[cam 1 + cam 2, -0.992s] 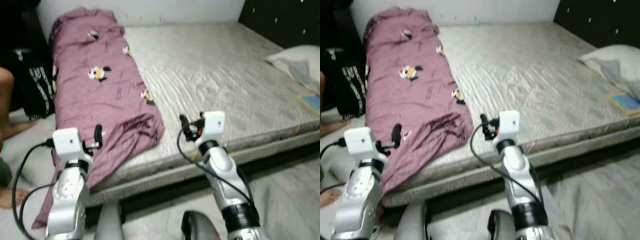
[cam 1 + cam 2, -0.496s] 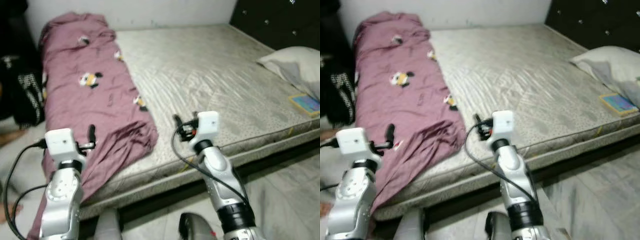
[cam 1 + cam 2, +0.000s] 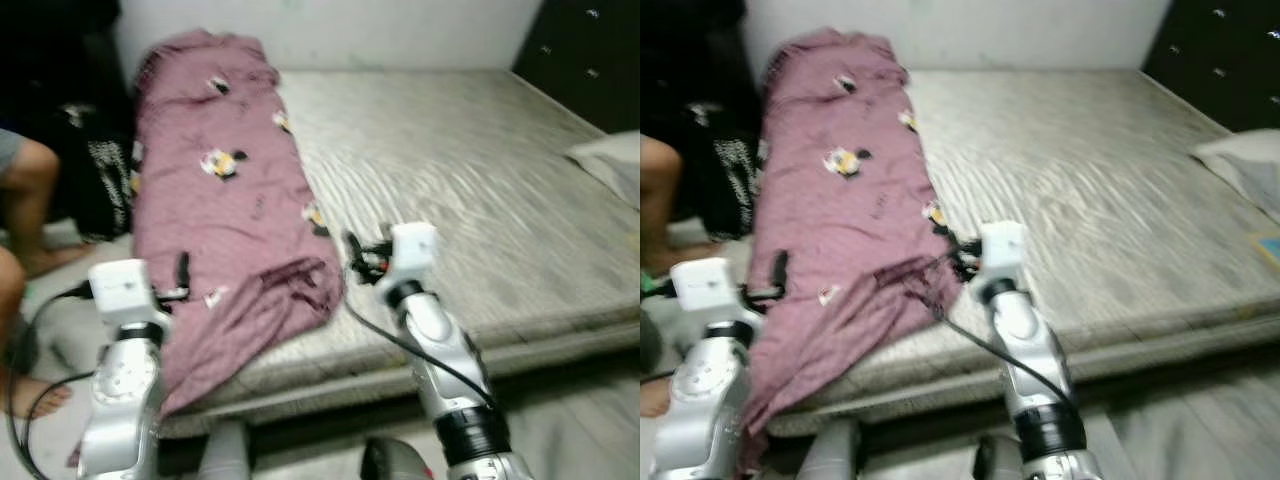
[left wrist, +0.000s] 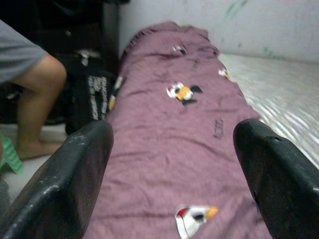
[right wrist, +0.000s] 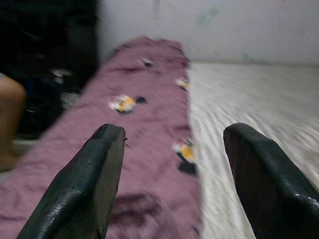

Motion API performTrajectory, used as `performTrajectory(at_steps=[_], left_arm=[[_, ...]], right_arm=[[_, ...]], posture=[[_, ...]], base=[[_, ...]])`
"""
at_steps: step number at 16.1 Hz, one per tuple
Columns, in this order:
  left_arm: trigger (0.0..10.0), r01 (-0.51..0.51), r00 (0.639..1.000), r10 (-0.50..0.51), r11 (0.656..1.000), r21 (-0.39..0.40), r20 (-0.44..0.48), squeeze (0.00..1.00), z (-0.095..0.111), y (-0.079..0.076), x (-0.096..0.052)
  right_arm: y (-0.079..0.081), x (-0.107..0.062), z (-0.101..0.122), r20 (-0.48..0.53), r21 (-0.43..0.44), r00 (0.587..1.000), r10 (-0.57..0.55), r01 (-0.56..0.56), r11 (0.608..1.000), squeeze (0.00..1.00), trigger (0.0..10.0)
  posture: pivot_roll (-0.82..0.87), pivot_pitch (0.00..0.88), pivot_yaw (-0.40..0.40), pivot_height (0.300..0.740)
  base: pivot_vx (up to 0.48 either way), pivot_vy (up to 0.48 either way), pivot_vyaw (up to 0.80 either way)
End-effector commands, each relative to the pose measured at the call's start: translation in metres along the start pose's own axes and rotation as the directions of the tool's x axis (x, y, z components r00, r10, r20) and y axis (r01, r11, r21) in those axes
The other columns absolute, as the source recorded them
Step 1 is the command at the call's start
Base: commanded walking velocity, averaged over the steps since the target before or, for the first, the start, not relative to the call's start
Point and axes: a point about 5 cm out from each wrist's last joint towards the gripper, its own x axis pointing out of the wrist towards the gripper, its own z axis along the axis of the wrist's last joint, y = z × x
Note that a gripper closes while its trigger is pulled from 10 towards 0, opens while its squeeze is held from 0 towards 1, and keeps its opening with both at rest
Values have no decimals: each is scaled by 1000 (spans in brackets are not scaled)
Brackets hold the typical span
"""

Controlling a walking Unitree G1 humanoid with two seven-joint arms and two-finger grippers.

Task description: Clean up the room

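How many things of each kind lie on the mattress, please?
Purple blanket: 1
White pillow: 1
Flat blue item, perhaps a book: 1
Total: 3

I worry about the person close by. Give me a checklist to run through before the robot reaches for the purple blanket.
1. Left gripper open: ok, fingers spread wide, nothing between them.
2. Right gripper open: ok, also holding nothing.
3. Purple blanket ahead of both grippers: ok, it lies along the left side of the mattress, its near end hanging over the edge.
4. Person's leg away from the left arm: cannot tell, it stands beside the bed on the robot's left.
5. View steady: not ok, head views are blurred.
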Motion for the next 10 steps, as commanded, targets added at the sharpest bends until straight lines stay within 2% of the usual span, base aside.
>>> performTrajectory(at_steps=[1, 2, 6, 10], left_arm=[[10000, 40, 999, -40, 999, -26, -13, 0, -2, -13, 0], [10000, 51, 998, -52, 998, -43, -35, 0, -4, -14, 2], [10000, 63, 995, -65, 998, -22, -80, 0, -8, -11, 13], [10000, 85, 987, -86, 996, -18, -139, 0, -14, -17, 29]], right_arm=[[-19, -5, -2, -17, -9, 998, -60, 60, 998, 0, 10000], [-20, -6, -2, -15, -4, 997, -69, 69, 998, 0, 10000], [-23, -11, 0, -14, 8, 996, -92, 92, 996, 0, 10000], [-33, -20, 2, -12, 3, 993, -120, 120, 993, 0, 10000]], posture=[[-2, 0, -51, 615], [-1, 0, -51, 615], [-19, 15, -45, 615], [-39, 34, -41, 565]], base=[[270, 0, 0], [0, 0, 0], [0, 0, 0], [0, 0, 0]])
